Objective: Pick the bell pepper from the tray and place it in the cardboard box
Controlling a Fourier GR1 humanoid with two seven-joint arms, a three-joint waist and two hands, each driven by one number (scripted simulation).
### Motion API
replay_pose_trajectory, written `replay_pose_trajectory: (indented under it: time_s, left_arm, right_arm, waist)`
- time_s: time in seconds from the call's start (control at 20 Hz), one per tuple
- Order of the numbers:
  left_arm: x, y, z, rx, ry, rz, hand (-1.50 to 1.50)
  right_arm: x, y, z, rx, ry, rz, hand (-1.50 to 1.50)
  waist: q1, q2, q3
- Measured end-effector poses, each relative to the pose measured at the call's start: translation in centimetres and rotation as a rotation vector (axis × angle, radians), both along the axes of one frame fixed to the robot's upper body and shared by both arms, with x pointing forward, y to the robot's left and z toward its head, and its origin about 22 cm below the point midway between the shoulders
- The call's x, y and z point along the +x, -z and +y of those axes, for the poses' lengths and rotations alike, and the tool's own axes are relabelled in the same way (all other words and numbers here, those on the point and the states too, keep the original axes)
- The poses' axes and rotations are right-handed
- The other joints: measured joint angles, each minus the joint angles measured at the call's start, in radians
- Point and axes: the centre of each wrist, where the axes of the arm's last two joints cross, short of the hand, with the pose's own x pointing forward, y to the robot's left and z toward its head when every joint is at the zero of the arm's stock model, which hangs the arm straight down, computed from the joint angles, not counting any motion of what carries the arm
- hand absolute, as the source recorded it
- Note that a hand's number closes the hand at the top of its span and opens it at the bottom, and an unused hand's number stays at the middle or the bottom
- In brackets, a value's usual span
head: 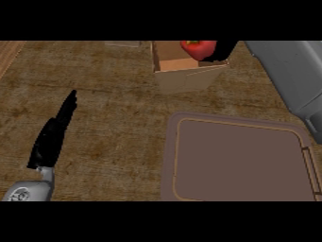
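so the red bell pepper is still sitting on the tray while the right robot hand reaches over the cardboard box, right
Not quite. The head view shows the red bell pepper at the open top of the cardboard box, beside the right robot hand, not on the tray, which has nothing on it. The right robot hand does reach over the box, as you said.

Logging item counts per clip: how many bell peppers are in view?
1. The red bell pepper is over the open brown cardboard box at the top, beside the right hand. The box's inside is partly hidden.
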Motion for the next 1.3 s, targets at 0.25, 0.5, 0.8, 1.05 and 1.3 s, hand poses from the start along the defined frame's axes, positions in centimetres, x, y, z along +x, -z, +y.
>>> replay_pose_trajectory:
  time_s: [0.25, 0.5, 0.8, 1.05, 1.3]
  left_arm:
    - [-0.2, 0.0, 0.3, 0.005, -0.015, 0.0, 0.0]
    - [-0.2, -0.2, 0.3, 0.0, -0.017, -0.001, 0.0]
    - [-0.9, 0.2, 0.6, 0.0, -0.017, 0.001, 0.0]
    - [-0.5, -0.1, 0.8, 0.002, -0.018, -0.002, 0.0]
    - [-0.2, -0.3, 0.9, 0.006, -0.016, -0.009, 0.0]
  right_arm:
    - [-0.1, 3.0, 3.5, -0.079, -0.036, 0.025, 1.5]
    - [-0.4, 6.1, 6.0, -0.132, -0.041, 0.092, -1.5]
    - [-0.7, 7.4, 7.8, -0.11, -0.054, 0.162, -1.5]
    - [-0.5, 7.6, 7.6, 0.049, -0.012, 0.265, -1.5]
    - [0.0, 7.2, 5.8, 0.237, 0.052, 0.404, -1.5]
  waist:
    - [-0.011, -0.003, 0.0]
    - [-0.013, -0.006, 0.0]
    - [-0.016, -0.011, 0.0]
    - [-0.018, -0.008, -0.001]
    - [-0.01, 0.003, 0.0]
